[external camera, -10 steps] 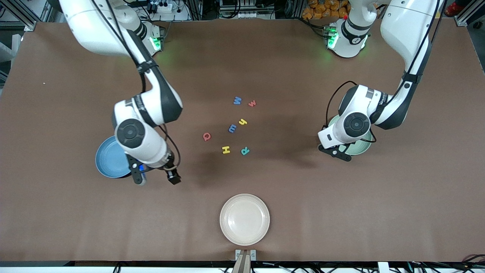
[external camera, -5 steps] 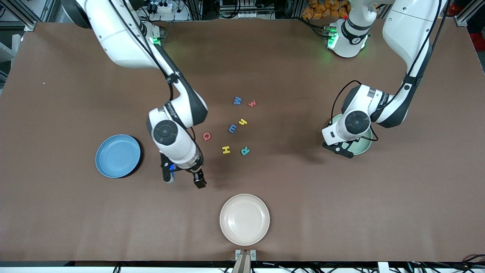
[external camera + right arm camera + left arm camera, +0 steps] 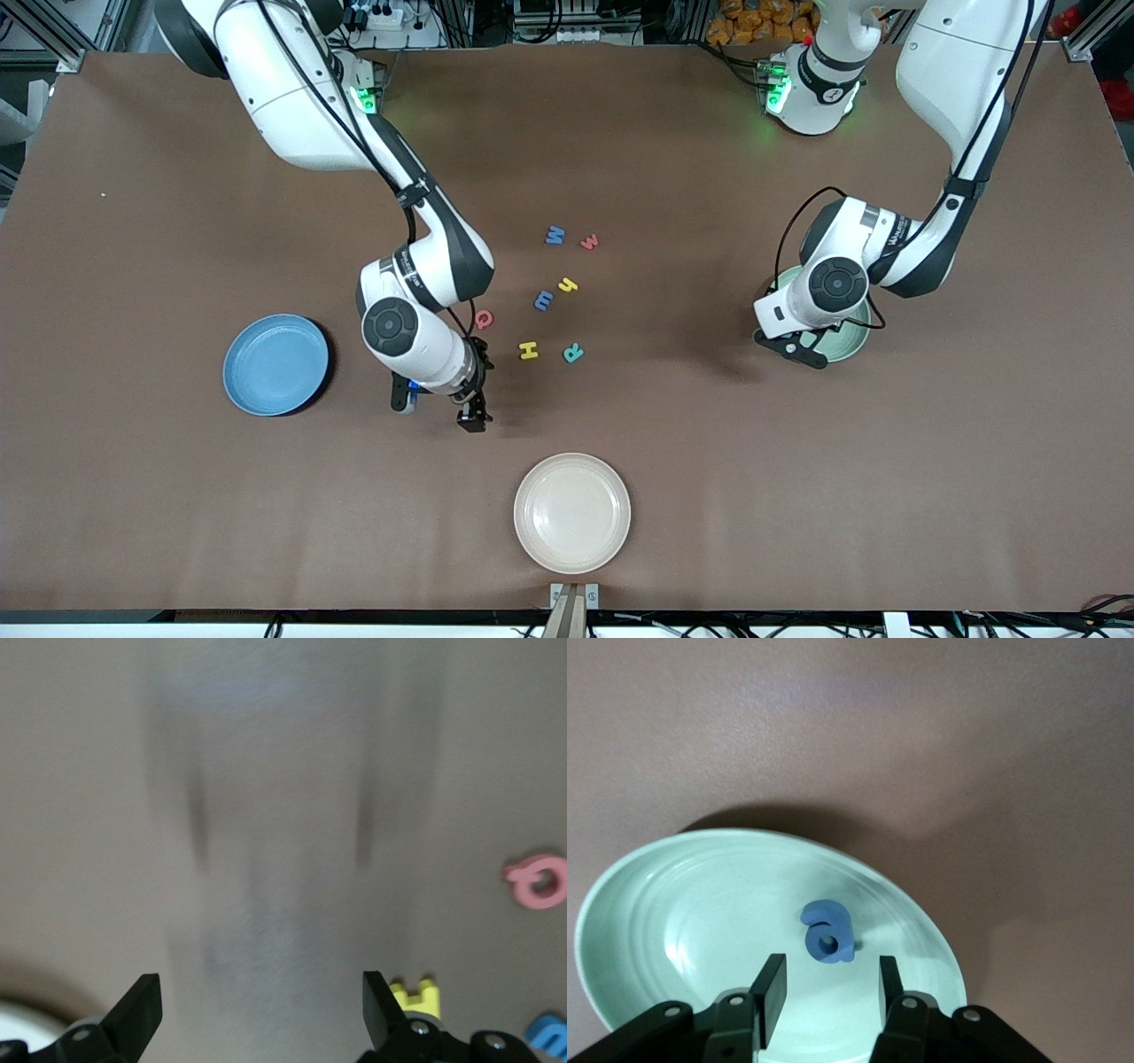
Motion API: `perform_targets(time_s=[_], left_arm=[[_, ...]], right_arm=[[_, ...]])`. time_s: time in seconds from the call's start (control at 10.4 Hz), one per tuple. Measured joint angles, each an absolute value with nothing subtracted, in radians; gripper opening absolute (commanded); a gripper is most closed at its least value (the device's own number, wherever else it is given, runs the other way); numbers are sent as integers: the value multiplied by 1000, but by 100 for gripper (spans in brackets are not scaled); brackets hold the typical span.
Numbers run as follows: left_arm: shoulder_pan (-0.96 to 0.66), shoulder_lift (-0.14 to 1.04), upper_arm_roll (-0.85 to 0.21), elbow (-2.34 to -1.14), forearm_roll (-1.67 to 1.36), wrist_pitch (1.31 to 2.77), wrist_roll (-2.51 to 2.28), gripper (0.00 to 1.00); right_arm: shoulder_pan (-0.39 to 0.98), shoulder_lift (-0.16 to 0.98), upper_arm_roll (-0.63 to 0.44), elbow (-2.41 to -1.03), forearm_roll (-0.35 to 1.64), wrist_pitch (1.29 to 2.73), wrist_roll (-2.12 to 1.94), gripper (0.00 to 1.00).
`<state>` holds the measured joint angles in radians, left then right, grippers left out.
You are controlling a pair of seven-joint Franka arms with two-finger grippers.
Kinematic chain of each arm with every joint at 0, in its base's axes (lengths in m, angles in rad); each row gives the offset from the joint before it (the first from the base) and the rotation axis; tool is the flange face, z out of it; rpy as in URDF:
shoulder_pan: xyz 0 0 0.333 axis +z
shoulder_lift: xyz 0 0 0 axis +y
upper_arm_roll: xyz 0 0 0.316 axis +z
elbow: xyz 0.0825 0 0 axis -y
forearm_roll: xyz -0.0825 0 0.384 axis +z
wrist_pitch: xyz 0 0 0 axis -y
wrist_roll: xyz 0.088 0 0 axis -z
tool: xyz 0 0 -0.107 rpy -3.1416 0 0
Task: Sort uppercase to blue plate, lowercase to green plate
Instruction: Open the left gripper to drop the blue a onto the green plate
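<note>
From across the bench, the right gripper (image 3: 438, 409) hangs over bare brown bench beside the red Q (image 3: 484, 319) and yellow H (image 3: 528, 350), while the left gripper (image 3: 791, 347) sits over the green plate (image 3: 846, 346). The left wrist view shows its jaws parted and empty above a blue lowercase letter (image 3: 827, 933) lying on that plate. The right wrist view shows wide-spread jaws; I judge it should centre squarely over one capital before descending, then carry it to the blue plate (image 3: 275, 364).

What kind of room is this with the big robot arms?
Probably a robot lab: a brown-covered table, metal frames and power strips along its edge, and foam letters set out for sorting practice.
</note>
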<state>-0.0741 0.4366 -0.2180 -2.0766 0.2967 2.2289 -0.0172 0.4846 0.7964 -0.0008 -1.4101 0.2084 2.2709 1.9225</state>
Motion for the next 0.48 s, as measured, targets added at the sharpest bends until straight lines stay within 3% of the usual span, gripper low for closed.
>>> perform_targets(time_s=[0.48], left_arm=[[-77,373,-222,-2001,238,2145,-14,50]], right_arm=[[521,855,5,-1410,236,2308,1934,100]])
